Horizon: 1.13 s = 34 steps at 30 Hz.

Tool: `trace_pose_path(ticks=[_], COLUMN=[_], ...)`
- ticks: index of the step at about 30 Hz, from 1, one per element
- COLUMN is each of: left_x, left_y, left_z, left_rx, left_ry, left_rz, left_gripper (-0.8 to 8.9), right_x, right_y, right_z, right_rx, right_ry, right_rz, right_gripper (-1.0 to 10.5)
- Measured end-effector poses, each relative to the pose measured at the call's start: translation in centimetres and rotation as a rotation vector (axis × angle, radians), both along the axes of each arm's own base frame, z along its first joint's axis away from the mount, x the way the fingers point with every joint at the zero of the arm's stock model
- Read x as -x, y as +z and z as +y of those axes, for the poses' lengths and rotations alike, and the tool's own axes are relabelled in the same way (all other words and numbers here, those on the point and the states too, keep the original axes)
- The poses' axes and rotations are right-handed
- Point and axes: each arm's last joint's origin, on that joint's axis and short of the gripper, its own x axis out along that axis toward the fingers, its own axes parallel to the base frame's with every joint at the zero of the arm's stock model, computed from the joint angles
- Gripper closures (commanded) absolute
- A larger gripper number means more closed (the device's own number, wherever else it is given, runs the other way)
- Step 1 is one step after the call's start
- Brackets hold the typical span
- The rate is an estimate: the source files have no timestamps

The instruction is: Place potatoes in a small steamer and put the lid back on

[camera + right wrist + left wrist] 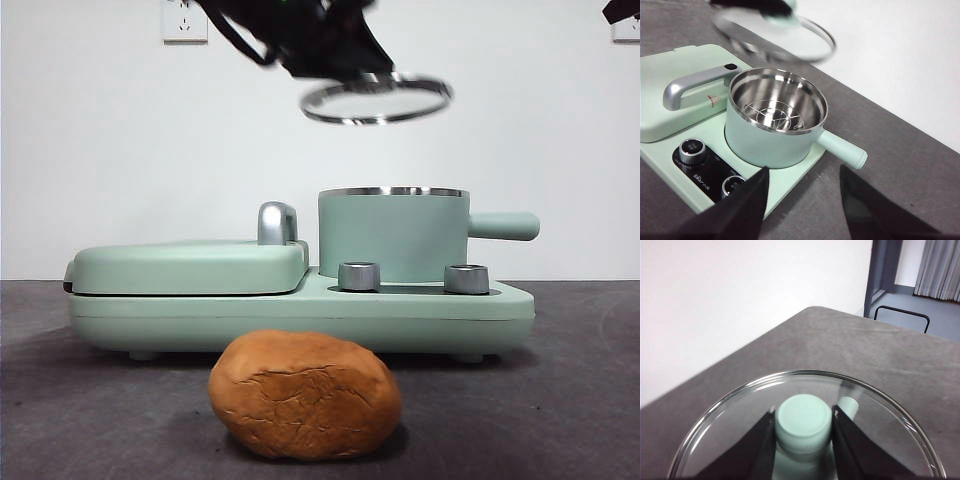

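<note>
Above the small steamer [393, 236], clear of its rim, the lid [376, 100] hangs in the air, slightly tilted. The left gripper [804, 422] carries it: both black jaws are pressed against opposite sides of the mint-green knob [804, 420] at the centre of the glass, and the steel rim of the lid circles them in the left wrist view. In the front view this arm enters dark from the top edge.

The small steamer stands uncovered on the right half of a mint-green cooker base [300, 315], its stubby side handle [503, 226] pointing toward the table's right edge. Inside, the right wrist view shows a bright steel wall and a wire rack [775, 116] on the bottom, with nothing resting on the rack. Two steel dials [359, 276] sit on the base just in front of the pot. A flat mint-green griddle cover [190, 266] with a chrome handle [277, 222] occupies the left half of the base, lying closed.

The potato [305, 394] lies on the grey table [90, 420] near its front edge, in front of the cooker base and apart from it. Its skin is orange-brown and cracked. Nothing touches it.

The right gripper [802, 200] hangs near the steamer on its handle side, jaws partly open and holding nothing.
</note>
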Motion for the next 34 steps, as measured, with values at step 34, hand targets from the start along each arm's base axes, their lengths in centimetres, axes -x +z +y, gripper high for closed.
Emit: trace_pose_path(ticks=[34], left_x=[17.3], left_y=[-0.4], left_z=[16.0], left_rx=[0.037], left_ry=[0.263], left_rz=[0.137], left_gripper=[8.02], right_x=[-0.2], right_y=[-1.7], right_z=[6.9], right_rx=[0.097], right_ry=[0.403], right_rz=[0.240], right_gripper=[6.3])
